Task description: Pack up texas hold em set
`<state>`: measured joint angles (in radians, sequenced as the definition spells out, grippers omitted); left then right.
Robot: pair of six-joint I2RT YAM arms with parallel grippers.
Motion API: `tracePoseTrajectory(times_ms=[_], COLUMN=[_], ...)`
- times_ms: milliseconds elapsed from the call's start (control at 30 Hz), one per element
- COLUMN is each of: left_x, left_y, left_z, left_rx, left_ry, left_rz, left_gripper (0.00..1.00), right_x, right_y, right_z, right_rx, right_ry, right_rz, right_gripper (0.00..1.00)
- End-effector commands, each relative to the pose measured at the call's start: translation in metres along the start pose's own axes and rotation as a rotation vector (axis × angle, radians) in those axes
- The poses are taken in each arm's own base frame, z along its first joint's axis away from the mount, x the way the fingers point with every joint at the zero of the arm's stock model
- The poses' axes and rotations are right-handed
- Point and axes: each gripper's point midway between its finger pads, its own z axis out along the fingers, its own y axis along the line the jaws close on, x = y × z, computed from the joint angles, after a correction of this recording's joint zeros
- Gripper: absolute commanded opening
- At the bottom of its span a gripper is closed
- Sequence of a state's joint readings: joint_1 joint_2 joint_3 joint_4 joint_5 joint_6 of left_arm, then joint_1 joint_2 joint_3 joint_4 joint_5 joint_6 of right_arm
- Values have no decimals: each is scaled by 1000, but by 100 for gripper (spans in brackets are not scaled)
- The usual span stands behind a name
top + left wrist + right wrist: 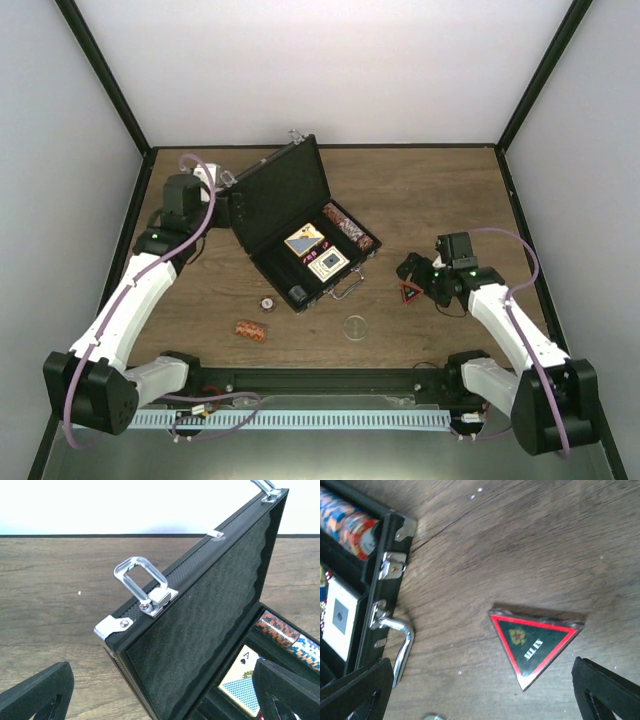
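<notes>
Two sets: left fingers [36, 694] and right fingers [606, 691] released, grasping nothing.
Case [283, 195]: open, cards [316, 252] and chips [351, 228] inside.
Triangle [535, 642]: flat on worktop [440, 190], case's 4 o'clock.

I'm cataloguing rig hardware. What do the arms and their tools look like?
The left arm and right arm have white shells, black joints and bases, a green wrist light and a looping lilac cable. The left tool and right tool are black, with matte angular fingers.
</notes>
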<state>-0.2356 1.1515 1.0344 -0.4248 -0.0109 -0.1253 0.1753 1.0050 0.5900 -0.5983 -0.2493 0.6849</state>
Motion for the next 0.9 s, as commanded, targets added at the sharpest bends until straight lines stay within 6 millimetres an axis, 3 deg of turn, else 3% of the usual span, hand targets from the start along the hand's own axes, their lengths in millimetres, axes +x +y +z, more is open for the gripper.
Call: tracePoseTrajectory(times_ms=[0, 300, 867], left_x=[1, 10, 20], left_y=[9, 30, 38], left_z=[0, -7, 2], left_rx=[-40, -151, -198], left_ry=[-63, -83, -41], left_rz=[23, 79, 83], left_gripper=[100, 100, 100], right_x=[-22, -29, -10], right_y=[-7, -25, -18], right_z=[12, 38, 49], right_rx=[22, 99, 25], right_ry=[-64, -24, 71], right_rz=[42, 10, -76], right_gripper=[100, 100, 100])
